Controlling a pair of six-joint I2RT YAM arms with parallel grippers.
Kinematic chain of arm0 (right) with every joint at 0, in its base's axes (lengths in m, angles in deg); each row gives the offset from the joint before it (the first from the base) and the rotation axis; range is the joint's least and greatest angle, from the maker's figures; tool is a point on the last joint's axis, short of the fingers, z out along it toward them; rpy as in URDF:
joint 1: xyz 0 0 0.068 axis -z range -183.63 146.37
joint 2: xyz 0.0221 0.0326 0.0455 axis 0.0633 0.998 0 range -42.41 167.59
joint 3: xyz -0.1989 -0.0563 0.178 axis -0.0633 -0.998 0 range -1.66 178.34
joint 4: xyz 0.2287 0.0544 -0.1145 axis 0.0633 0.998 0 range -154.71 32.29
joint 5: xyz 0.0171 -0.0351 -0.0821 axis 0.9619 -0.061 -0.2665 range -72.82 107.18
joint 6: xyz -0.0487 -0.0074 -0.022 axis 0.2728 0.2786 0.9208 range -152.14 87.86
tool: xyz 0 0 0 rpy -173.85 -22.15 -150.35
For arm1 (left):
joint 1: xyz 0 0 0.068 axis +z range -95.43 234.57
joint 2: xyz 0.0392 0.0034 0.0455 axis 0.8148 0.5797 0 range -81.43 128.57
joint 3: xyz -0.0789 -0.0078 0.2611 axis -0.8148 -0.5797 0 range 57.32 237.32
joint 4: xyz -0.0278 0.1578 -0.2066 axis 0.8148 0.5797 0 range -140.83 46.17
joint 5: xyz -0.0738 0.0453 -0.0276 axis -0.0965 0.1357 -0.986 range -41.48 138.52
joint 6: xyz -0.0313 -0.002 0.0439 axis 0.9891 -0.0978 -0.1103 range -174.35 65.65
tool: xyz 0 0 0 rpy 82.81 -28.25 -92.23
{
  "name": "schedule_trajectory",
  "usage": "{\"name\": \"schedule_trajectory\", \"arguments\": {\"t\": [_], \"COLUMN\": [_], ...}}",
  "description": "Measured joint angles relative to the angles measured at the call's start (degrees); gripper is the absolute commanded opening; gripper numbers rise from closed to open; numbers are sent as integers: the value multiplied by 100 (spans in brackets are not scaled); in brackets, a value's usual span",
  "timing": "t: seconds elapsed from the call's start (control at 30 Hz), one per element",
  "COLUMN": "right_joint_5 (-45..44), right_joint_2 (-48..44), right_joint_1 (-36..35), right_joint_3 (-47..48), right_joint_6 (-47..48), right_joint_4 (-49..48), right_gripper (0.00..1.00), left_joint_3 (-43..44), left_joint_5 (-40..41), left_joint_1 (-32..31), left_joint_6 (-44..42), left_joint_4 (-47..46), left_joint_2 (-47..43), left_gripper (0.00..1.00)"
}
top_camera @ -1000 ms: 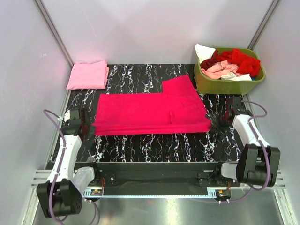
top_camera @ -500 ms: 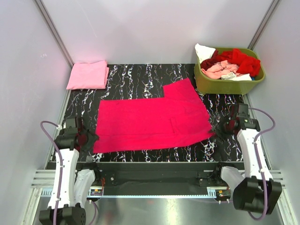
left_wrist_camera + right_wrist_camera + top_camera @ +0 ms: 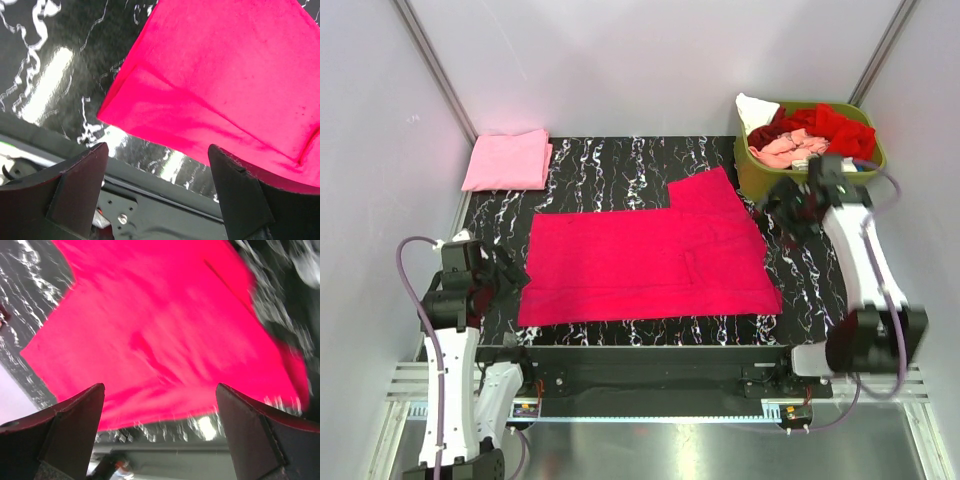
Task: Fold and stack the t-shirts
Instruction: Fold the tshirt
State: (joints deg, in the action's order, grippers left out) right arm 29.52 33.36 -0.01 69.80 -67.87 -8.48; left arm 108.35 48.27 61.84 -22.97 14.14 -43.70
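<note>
Both jaws just let go and backed off. My left gripper and right gripper are spread wide, holding nothing. That leaves the bright magenta-pink cloth t-shirt flat and smooth mid-table on the glossy black white-veined table, ready for another fold, I reckon. Far left, the light pink folded t-shirt starts the stack. Far right, the olive-green plastic basket holds crumpled ones.

Claw spread wide over magenta t-shirt on marbled table.
</note>
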Motion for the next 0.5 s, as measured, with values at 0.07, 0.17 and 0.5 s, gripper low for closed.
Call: {"name": "schedule_trajectory", "arguments": {"t": [0.07,0.17,0.5], "right_joint_5": [-164,-485,-1401], "right_joint_2": [988,2577,7193], "right_joint_1": [-393,-863,-1412], "right_joint_3": [973,2806,8553], "right_joint_6": [142,407,1209], "right_joint_4": [-219,-343,-157], "right_gripper": [100,100,88], "left_joint_3": [0,-2,-4], "left_joint_5": [0,-9,-188], "left_joint_1": [0,2,7], "left_joint_6": [-210,-422,-627], "left_joint_4": [-157,-374,-675], "left_joint_2": [96,140,-129], "left_gripper": [85,83,83]}}
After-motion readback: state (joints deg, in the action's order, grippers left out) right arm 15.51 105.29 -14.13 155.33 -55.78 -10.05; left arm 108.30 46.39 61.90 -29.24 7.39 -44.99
